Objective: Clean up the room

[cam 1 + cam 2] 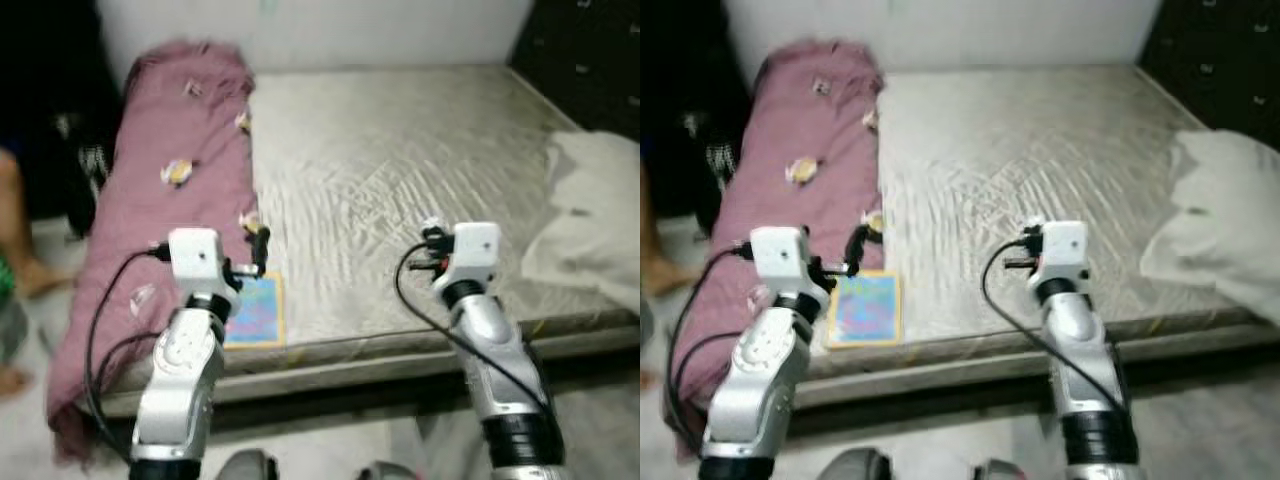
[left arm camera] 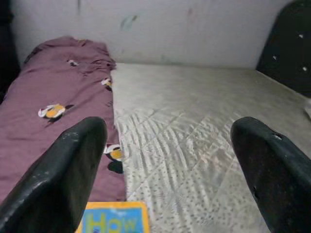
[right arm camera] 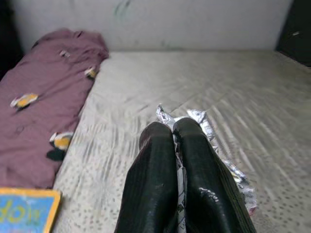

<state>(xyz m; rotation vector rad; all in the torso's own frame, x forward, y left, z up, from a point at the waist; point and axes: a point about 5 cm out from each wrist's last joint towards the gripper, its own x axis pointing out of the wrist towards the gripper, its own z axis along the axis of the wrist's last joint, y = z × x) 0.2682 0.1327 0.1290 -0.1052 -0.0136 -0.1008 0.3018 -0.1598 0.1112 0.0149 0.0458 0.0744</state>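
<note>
So far I count one piece of litter in hand and most of the tidying left to do. My right claw (image 3: 174,128) is clenched on a crinkled silver wrapper (image 3: 214,145), which sticks out past the black fingers (image 3: 194,160) and hangs well above the bare mattress (image 1: 400,150) near the foot of the bed; it has not yet gone anywhere like a bin, and I see no bin from here. My left claw (image 2: 165,160) is released, jaws spread wide and holding nothing, hovering over the near corner of the mattress where a colourful children's book (image 1: 255,310) lies flat beside the edge of the purple blanket (image 1: 170,170). That blanket is bunched in a long heap down the left side of the bed, and a pale pillow (image 1: 590,220) sits slumped on the right edge. I judge the book, blanket and pillow all need dealing with, so I'm early in the job. A person's leg (image 1: 20,230) shows at the far left.
</note>
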